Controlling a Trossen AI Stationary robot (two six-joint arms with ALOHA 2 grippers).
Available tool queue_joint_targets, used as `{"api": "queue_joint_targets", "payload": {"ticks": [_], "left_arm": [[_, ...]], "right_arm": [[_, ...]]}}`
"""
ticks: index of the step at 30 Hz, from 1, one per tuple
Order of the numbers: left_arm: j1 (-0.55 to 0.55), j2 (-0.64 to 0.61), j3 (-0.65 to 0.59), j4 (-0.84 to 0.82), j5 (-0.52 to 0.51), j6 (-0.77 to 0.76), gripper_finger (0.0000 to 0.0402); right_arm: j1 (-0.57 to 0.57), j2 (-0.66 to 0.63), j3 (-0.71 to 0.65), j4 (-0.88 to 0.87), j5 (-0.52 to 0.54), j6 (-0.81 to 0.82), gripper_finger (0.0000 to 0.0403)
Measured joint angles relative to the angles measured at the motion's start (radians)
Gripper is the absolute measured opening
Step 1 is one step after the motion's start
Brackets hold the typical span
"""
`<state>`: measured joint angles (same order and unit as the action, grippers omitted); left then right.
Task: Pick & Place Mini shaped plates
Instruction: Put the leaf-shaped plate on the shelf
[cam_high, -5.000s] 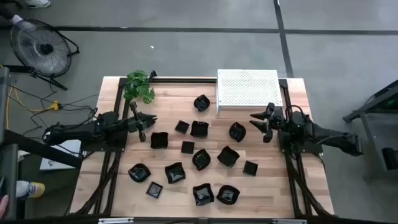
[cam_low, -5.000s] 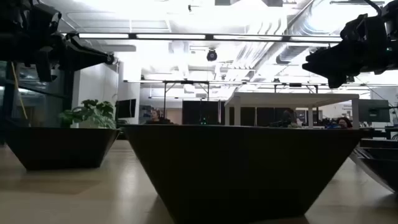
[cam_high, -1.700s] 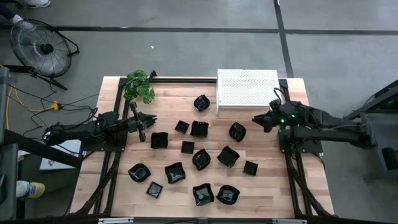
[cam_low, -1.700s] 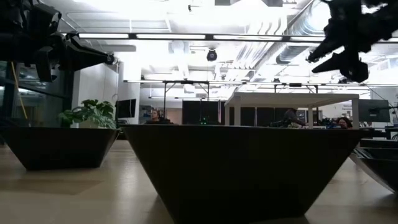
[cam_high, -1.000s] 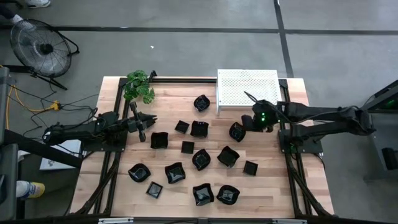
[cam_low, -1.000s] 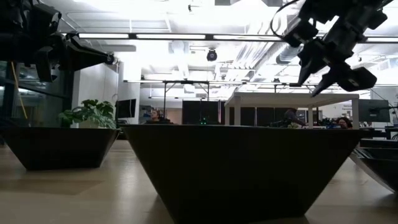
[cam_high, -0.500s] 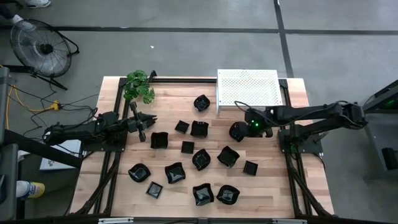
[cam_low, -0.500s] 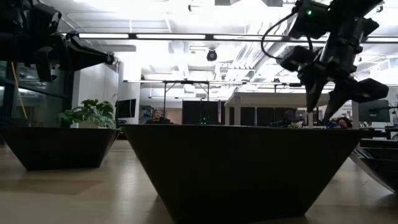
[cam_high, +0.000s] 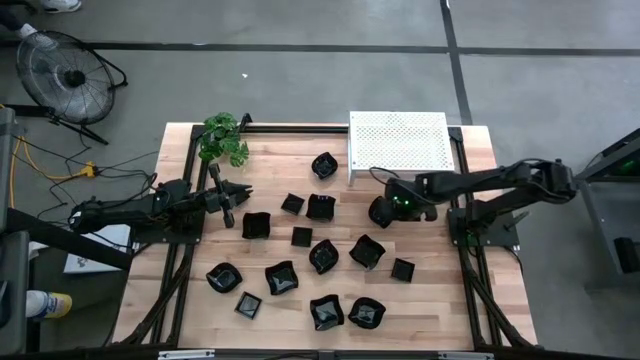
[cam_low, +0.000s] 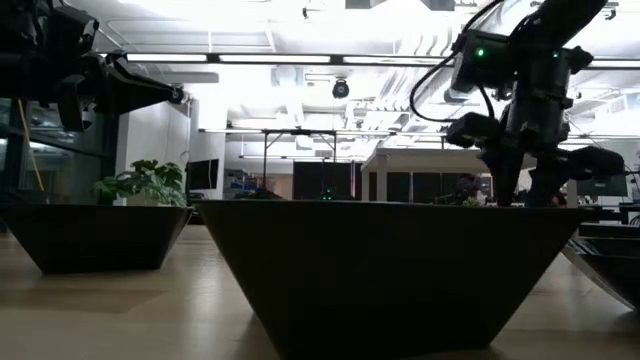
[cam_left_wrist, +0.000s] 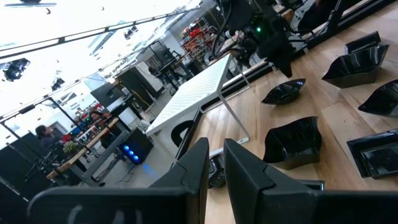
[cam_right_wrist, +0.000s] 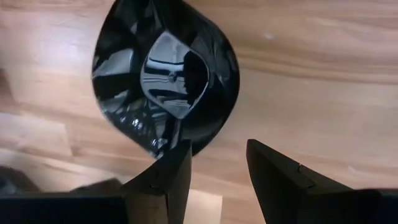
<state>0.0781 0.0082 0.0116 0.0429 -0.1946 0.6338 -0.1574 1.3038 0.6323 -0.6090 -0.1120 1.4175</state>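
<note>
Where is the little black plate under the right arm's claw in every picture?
High view: the plate sits right of centre, beside the right gripper.
Low view: I cannot tell it apart; only the gripper shows.
Left wrist view: far off, below that gripper, the plate.
Right wrist view: fills the middle.
Shared landmark: the white rack, also in the left wrist view.

Fourteen small glossy black dishes (cam_high: 323, 256), one white perforated metal rack (cam_high: 398, 140), one green leafy plant (cam_high: 224, 139), one black floor fan (cam_high: 62, 78).
</note>
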Motion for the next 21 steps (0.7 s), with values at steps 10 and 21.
{"api": "queue_joint_targets", "payload": {"ticks": [10,21], "left_arm": [[0.0,0.0,0.0,0.0,0.0,0.0,0.0046],[0.0,0.0,0.0,0.0,0.0,0.0,0.0046]], "right_arm": [[-0.013,0.094,0.0,0.094,0.0,0.0,0.0149],[-0.013,0.121,0.0,0.104,0.003,0.022,0.0149]]}}
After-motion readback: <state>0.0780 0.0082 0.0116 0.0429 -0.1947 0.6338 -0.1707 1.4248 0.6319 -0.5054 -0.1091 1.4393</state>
